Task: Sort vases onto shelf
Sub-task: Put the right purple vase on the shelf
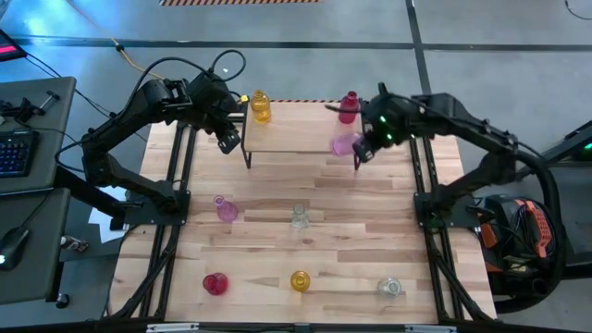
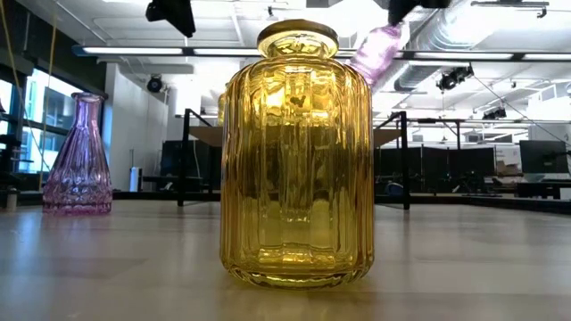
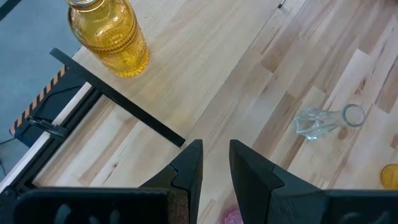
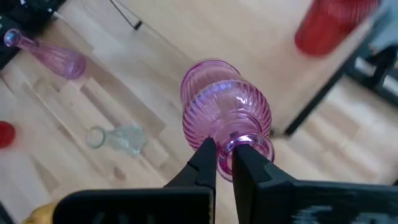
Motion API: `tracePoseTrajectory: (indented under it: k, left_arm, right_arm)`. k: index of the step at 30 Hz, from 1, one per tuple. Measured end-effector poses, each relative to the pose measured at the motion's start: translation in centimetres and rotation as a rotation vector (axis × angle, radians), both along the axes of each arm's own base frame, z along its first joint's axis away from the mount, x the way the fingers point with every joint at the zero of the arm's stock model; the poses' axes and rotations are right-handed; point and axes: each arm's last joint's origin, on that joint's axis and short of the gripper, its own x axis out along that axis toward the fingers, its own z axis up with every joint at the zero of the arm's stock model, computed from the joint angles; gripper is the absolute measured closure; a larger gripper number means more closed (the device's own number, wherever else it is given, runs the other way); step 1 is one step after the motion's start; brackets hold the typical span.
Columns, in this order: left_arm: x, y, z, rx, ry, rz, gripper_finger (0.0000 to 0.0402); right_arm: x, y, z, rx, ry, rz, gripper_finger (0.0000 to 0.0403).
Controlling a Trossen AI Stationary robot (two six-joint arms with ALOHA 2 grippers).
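The right gripper (image 4: 224, 163) is clamped on the narrow neck of a pink vase (image 4: 225, 107), which hangs tilted over the right end of the shelf (image 1: 296, 139). The grip is only on the neck rim, so the smooth glass could slip or swing. A red vase (image 4: 329, 25) stands near, beyond the held one; lowering at a tilt could knock it or let the pink vase tip over. The left gripper (image 3: 214, 163), fingers nearly together and empty, waits beside the yellow vase (image 3: 111, 34).
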Motion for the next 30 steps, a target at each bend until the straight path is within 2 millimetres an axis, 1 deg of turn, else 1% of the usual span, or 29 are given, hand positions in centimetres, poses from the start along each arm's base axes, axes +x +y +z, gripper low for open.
tracePoseTrajectory:
  k: [5, 10, 15, 17, 19, 25, 30]
  left_arm:
    - [0.0, 0.0, 0.0, -0.001, -0.001, 0.003, 0.033]
    - [0.0, 0.0, 0.0, -0.005, -0.003, 0.009, 0.033]
    - [0.0, 0.0, 0.0, -0.01, -0.006, 0.019, 0.033]
    - [0.0, 0.0, 0.0, -0.016, -0.01, 0.03, 0.033]
    - [0.0, 0.0, 0.0, -0.019, -0.012, 0.036, 0.033]
    - [0.0, 0.0, 0.0, -0.02, -0.012, 0.038, 0.033]
    - [0.0, 0.0, 0.0, -0.02, -0.013, 0.039, 0.033]
  right_arm:
    - [2.4, -2.4, 1.2, -0.09, 0.021, 0.078, 0.0402]
    - [4.8, -5.3, 1.5, -0.177, 0.071, 0.162, 0.0402]
    - [6.3, -8.6, 1.8, -0.249, 0.087, 0.187, 0.0402]
    - [6.8, -9.6, 1.8, -0.264, 0.096, 0.186, 0.0402]
    - [7.1, -10.3, 1.2, -0.27, 0.115, 0.193, 0.0402]
    - [7.7, -12.0, -1.2, -0.193, 0.205, 0.196, 0.0403]
    - [8.2, -12.3, -1.8, -0.193, 0.223, 0.224, 0.0403]
